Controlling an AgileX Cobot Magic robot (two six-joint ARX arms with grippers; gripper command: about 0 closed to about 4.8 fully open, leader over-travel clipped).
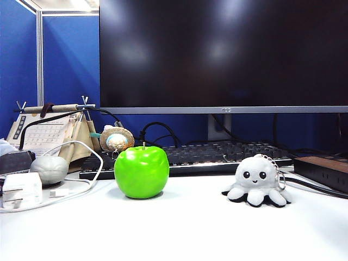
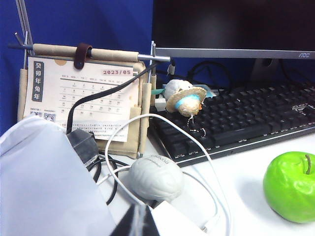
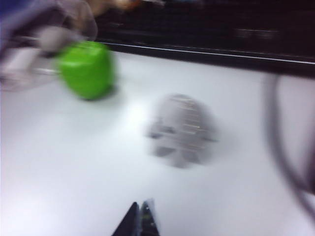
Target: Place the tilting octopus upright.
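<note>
Octopus [image 1: 256, 184]: sits on the white table [image 1: 179, 234], right of the green apple [image 1: 142, 171], just in front of the keyboard [image 1: 217, 154]; face toward the exterior camera, looks close to upright, keyring on its right side.
Right gripper [image 3: 139, 221]: clenched, empty, fingertips pressed together, near the octopus [image 3: 183, 129] but apart from it; wrist view blurred.
Left gripper [image 2: 142, 223]: only a sliver shows by the grey lump [image 2: 155, 177]; reads as closed, holding nothing.
Your step: draw the right arm back, empty; the octopus already stands upright.
Technique: keep the jaws closed while withdrawing; stay clear of the head, the tentacles and ring.
Caution: soft and light, so you should move away gently and not brush it.
</note>
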